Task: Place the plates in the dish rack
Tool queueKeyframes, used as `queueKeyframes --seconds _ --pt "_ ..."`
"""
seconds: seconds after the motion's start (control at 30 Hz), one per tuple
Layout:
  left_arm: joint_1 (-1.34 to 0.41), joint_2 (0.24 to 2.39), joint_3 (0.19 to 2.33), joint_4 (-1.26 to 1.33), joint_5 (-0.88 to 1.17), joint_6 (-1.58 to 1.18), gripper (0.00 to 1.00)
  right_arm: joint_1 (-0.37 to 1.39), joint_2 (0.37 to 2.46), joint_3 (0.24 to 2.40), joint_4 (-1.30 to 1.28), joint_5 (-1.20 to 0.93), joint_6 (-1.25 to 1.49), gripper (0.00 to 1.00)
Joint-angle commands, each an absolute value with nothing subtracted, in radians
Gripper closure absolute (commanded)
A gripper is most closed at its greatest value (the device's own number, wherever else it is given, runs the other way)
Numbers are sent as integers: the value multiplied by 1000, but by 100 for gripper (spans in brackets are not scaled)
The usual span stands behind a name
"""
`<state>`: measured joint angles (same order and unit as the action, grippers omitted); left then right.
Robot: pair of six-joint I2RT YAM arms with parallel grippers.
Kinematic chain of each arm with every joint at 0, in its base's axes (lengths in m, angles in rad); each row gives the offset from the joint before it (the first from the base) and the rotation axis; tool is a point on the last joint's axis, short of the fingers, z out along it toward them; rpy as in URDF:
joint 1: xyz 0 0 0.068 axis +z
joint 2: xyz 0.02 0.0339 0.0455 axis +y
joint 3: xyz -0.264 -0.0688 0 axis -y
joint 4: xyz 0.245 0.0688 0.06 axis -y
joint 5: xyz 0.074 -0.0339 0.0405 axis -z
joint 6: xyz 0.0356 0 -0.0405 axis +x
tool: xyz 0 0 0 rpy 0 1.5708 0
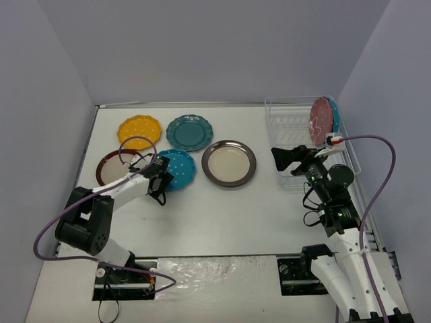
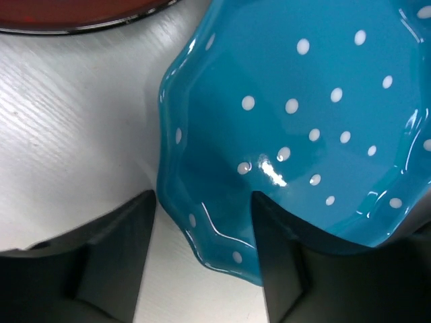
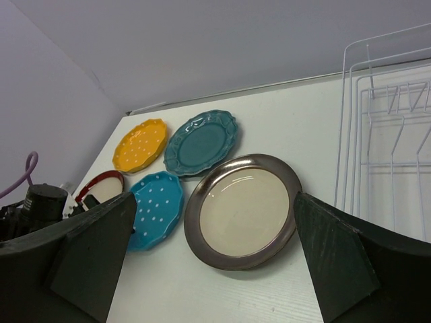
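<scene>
top external: table (image 1: 222, 222) carries five plates lying flat at left and centre; dish rack (image 1: 296, 129) sits at the far right.
left gripper (image 1: 159, 177): at the near-left edge of the blue dotted plate (image 1: 179, 168).
left wrist: fingers (image 2: 114, 249) partly open and straddling that plate's scalloped rim, one outside it, one over the dotted inside. A strip of table shows between the outer finger and the rim, so no pinch on it.
right gripper (image 1: 283, 159): spread wide, nothing held, hovering just beside the rack's near-left side and pointing toward the plates.
right wrist: brown-rimmed cream plate (image 3: 244, 210) sits between its two fingers in view, well apart from them.
rack load: pink dotted plate (image 1: 318, 121) stands on edge at the far-right end, with a blue plate (image 1: 333, 116) right behind it.
far row on table: yellow dotted plate (image 1: 139, 132) at left, teal scalloped plate (image 1: 189, 132) just beside it.
near row on table: maroon-rimmed cream plate (image 1: 108, 168) at left, blue dotted plate in the middle, brown-rimmed one at right.
</scene>
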<state>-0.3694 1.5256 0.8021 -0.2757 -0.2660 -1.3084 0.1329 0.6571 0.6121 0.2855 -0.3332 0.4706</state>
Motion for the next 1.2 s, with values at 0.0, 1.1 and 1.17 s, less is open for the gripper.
queueKeyframes --seconds 0.0,1.1,1.17 --pt "-360 1570 800 -260 -236 -1336 58 142 661 609 341 -349 463 0" --pt "-383 905 517 -310 33 -1344 100 742 1402 388 979 -298 856 0" --pt "-384 889 506 -292 45 -1356 100 749 1450 396 1016 -299 875 0"
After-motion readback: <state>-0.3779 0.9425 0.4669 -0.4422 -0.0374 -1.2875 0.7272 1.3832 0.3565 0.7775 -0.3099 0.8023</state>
